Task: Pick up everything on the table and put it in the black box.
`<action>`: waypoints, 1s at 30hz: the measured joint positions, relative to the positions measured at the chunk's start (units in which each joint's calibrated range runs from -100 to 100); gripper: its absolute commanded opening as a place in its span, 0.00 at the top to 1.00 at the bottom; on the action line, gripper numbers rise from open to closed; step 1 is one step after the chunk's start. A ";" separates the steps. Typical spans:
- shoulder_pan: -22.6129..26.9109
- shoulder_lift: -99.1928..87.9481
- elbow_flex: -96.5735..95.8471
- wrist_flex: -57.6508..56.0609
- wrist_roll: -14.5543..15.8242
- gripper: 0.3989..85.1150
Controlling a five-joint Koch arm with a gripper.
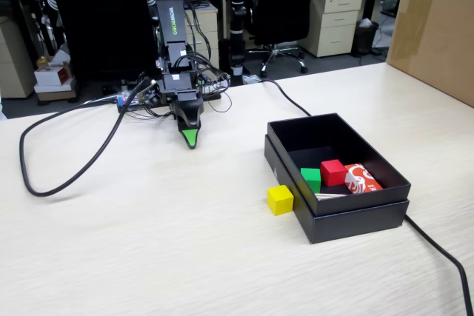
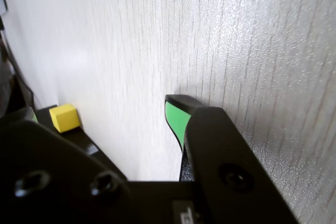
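Task looks mostly done: the box (image 1: 337,216) already holds a red cube (image 1: 332,172), a green cube (image 1: 311,178) and a red-and-white item (image 1: 362,179), w/ only the yellow cube (image 1: 280,199) left on the table (image 1: 148,249), touching or just beside the box's near-left wall. Gripper (image 1: 191,138) sits low near the arm base, well apart from that cube, holding nothing; both green tips show in the wrist view, so the jaws are apart

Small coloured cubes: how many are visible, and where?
3. A yellow cube sits on the table against the black box; a green cube and a red cube lie inside. Others may be hidden.
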 measured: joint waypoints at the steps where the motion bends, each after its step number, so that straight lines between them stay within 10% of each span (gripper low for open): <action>1: 0.00 0.00 0.37 -0.54 0.00 0.44; 30: 4.10 39.74 70.65 -50.95 2.10 0.44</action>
